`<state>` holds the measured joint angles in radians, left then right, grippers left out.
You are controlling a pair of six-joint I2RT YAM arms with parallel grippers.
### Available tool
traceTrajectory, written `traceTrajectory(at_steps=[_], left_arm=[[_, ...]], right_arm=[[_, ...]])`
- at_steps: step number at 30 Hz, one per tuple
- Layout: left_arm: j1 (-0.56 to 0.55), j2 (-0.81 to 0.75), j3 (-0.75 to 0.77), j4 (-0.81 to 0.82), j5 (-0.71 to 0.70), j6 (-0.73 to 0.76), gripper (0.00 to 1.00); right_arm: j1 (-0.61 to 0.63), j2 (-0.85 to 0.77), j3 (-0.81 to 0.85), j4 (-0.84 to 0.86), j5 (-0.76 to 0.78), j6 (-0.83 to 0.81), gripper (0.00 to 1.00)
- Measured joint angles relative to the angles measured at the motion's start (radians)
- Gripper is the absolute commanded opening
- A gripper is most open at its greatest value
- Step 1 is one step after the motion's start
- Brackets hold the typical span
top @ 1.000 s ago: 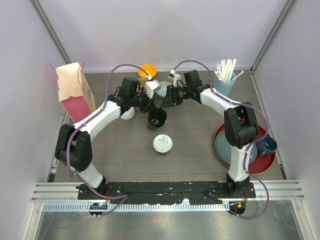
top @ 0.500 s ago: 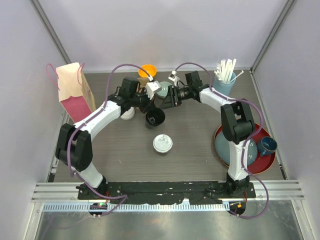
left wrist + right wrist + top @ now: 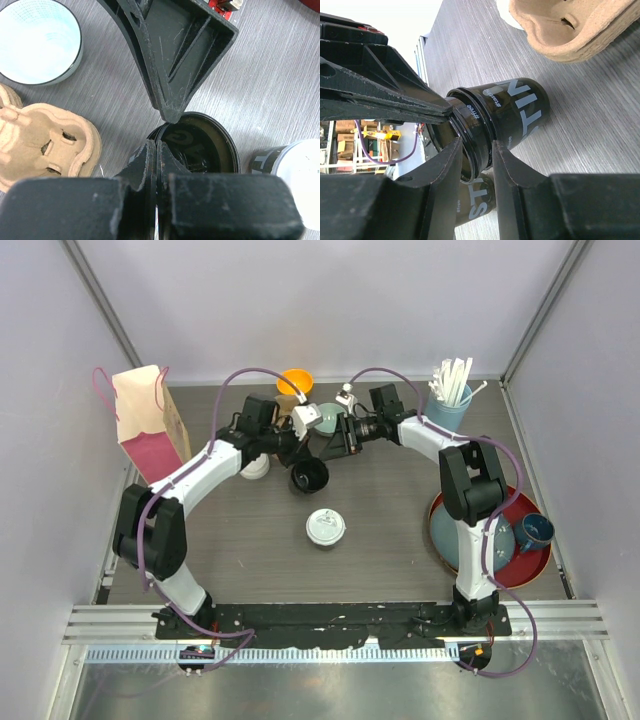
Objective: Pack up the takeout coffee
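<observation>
Both arms meet at the open black cup (image 3: 517,107), which stands at 12 o'clock of the lidded cup (image 3: 325,528). My left gripper (image 3: 154,150) is pinched tight on its rim. My right gripper (image 3: 476,145) straddles the same rim, half-closed; whether it actually grips, I cannot tell.

Left arm (image 3: 195,478) and right arm (image 3: 440,440) reach inward; left gripper (image 3: 156,150) pinched closed, right gripper (image 3: 476,146) with jaws narrowly parted.
</observation>
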<state>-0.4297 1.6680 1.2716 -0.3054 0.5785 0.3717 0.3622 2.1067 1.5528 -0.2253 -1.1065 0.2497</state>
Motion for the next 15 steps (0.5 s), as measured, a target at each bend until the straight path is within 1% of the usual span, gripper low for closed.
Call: traceTrajectory(at_steps=[5,7,8,10,11,15], left_arm=[[0.003,0.000,0.000,0.000,0.004,-0.008,0.00],[0.006,0.000,0.002,0.000,0.008,-0.021,0.00],[0.007,0.000,0.004,-0.001,0.008,-0.027,0.00],[0.010,0.000,0.009,-0.001,0.006,-0.045,0.00],[0.010,0.001,0.013,-0.002,-0.001,-0.056,0.00],[0.010,0.001,0.027,0.003,-0.037,-0.106,0.00]], right_arm=[[0.000,0.002,0.005,-0.001,0.001,-0.001,0.30],[0.000,0.002,0.006,-0.002,0.002,-0.002,0.30],[0.000,0.002,0.008,-0.006,0.006,-0.003,0.33],[0.000,0.002,0.009,-0.011,0.023,-0.008,0.35],[0.000,0.002,0.009,-0.015,0.035,-0.012,0.39],[0.000,-0.017,-0.004,-0.016,0.125,-0.034,0.42]])
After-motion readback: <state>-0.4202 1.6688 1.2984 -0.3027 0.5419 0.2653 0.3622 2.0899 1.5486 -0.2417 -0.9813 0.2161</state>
